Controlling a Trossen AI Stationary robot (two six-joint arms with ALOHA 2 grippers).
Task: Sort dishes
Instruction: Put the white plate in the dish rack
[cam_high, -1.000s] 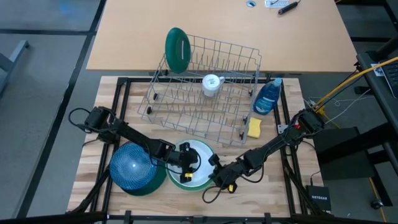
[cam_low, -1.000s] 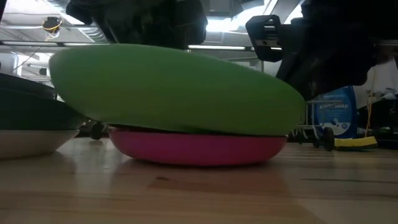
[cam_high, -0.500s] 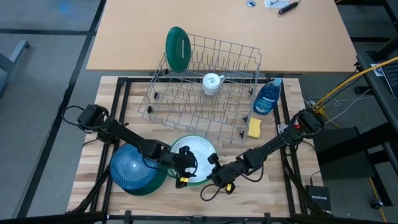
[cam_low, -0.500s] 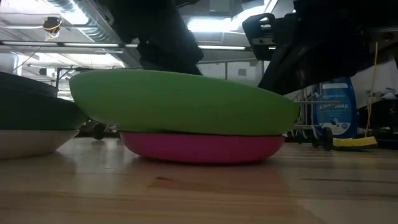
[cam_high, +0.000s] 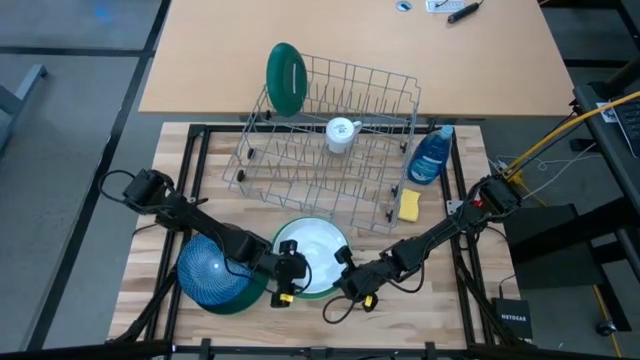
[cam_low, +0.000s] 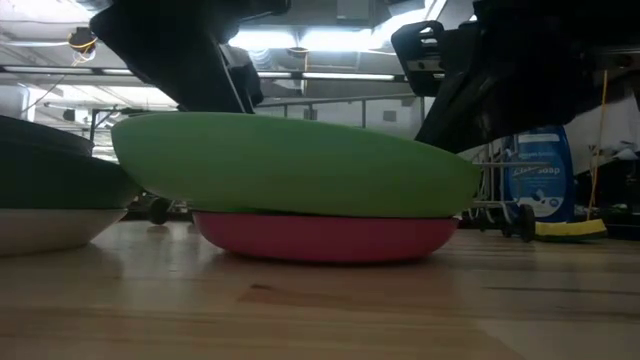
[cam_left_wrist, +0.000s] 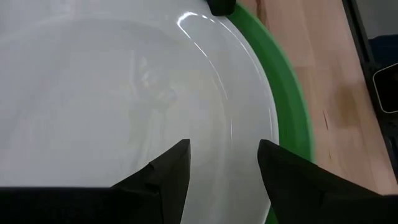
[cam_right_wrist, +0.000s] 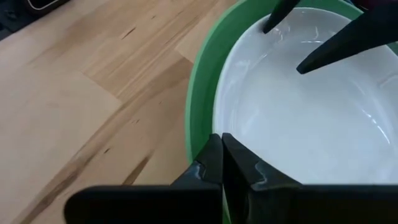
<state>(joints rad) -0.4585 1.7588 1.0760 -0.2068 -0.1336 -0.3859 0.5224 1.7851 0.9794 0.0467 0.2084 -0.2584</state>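
Right gripper (cam_right_wrist: 221, 163) pinches green dish (cam_right_wrist: 202, 99) rim; left gripper (cam_left_wrist: 222, 163) spread above.

A stack of plates (cam_high: 312, 262) sits near the table's (cam_high: 450, 310) front edge, with a plate (cam_low: 320, 238) at its bottom. A bowl (cam_high: 212, 272) lies at its 9 o'clock, just beside it. The rack (cam_high: 325, 145) stands at 12 o'clock, holding an upright plate (cam_high: 285, 78) and a cup (cam_high: 341, 133). A sponge (cam_high: 409, 205) lies at 2 o'clock, with a bottle (cam_high: 432, 156) behind it.
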